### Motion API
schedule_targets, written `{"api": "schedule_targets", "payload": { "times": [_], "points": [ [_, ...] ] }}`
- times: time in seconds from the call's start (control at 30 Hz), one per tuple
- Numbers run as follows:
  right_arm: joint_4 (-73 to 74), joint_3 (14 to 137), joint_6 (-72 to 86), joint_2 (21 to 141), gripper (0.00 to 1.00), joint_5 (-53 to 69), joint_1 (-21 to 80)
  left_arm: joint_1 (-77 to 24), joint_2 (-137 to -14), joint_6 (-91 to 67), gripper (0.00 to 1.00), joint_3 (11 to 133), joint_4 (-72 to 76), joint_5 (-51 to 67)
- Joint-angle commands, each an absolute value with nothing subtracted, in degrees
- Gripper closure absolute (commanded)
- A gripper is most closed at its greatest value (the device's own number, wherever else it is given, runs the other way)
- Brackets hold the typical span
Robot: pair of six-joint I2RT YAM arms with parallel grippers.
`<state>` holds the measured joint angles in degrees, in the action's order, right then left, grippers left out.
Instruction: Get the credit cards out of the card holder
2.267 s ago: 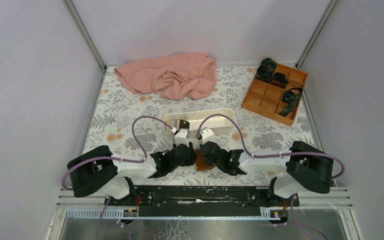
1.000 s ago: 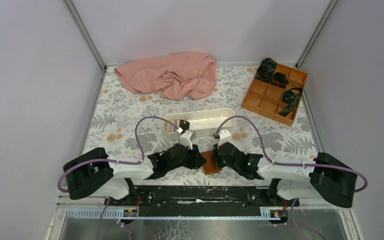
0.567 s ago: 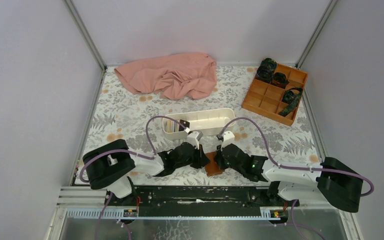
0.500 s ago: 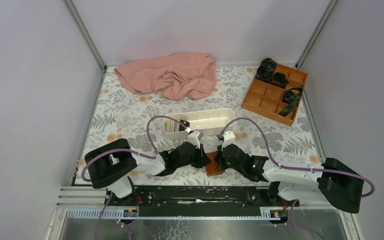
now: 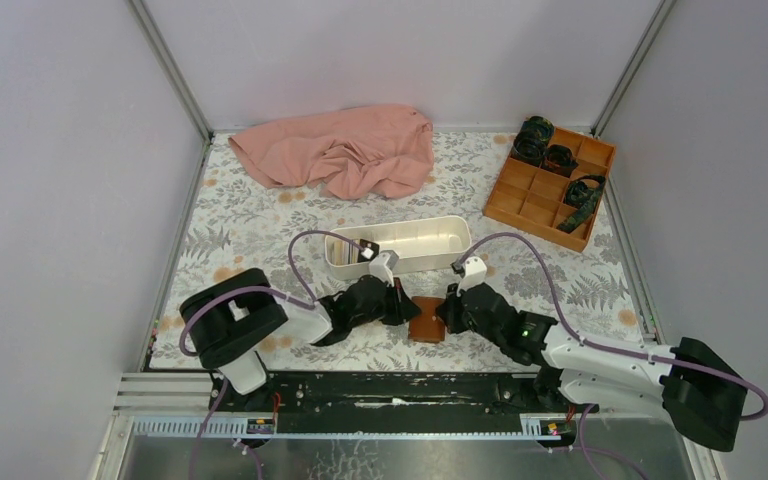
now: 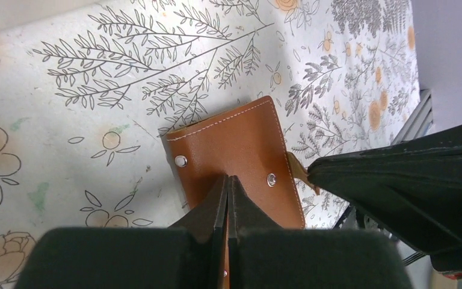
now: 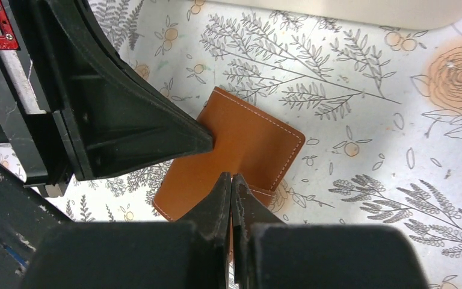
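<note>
Evidently both jaws are clenched, tips perhaps pinching the card holder [image 5: 426, 319] on floral tabletop [image 5: 260, 215] between lilac walls [image 5: 60, 200].

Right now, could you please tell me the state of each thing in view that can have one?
Wallet: folded shut, lying flat on the table.
Left pincer: shut, tip on the wallet.
Right pincer: shut, tip at the wallet's edge.
Tray: upright, cards at its left end.
Cloth: crumpled.
Box: open, dark bundles in some compartments.
</note>
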<state>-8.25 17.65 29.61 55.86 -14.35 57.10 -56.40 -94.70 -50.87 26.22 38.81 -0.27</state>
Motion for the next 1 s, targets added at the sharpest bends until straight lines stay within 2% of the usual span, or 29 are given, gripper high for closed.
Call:
{"api": "schedule_targets", "payload": {
  "times": [0.0,0.17,0.63,0.67,0.8,0.87,0.97],
  "points": [
    [-8.52,17.09,29.14,52.54,1.0,-11.63,54.68,-54.57,-98.98,-51.52,1.0,23.01,37.47,-0.44],
    [-4.12,17.32,28.79,50.94,1.0,-14.2,54.26,-54.45,-99.29,-52.03,1.0,22.2,39.42,0.6],
    [7.11,15.22,34.72,43.77,1.0,-25.59,54.15,-54.33,-90.73,-50.29,1.0,21.49,35.08,-0.54],
    [7.04,15.19,34.77,43.96,0.97,-25.39,54.14,-54.34,-90.5,-50.27,1.0,21.45,35.07,-0.49],
    [6.14,16.23,32.58,46.47,0.57,-23.82,54.15,-54.35,-90.26,-50.27,1.0,21.38,35.21,-0.36],
    [7.14,17.73,31.76,47.99,0.5,-23.74,54.18,-54.4,-90.41,-50.4,1.0,21.23,35.72,-0.26],
    [7.65,19.48,30.6,48.59,0.49,-23.65,54.15,-54.41,-90.78,-50.58,1.0,20.85,36.31,-0.24]
  ]
}}
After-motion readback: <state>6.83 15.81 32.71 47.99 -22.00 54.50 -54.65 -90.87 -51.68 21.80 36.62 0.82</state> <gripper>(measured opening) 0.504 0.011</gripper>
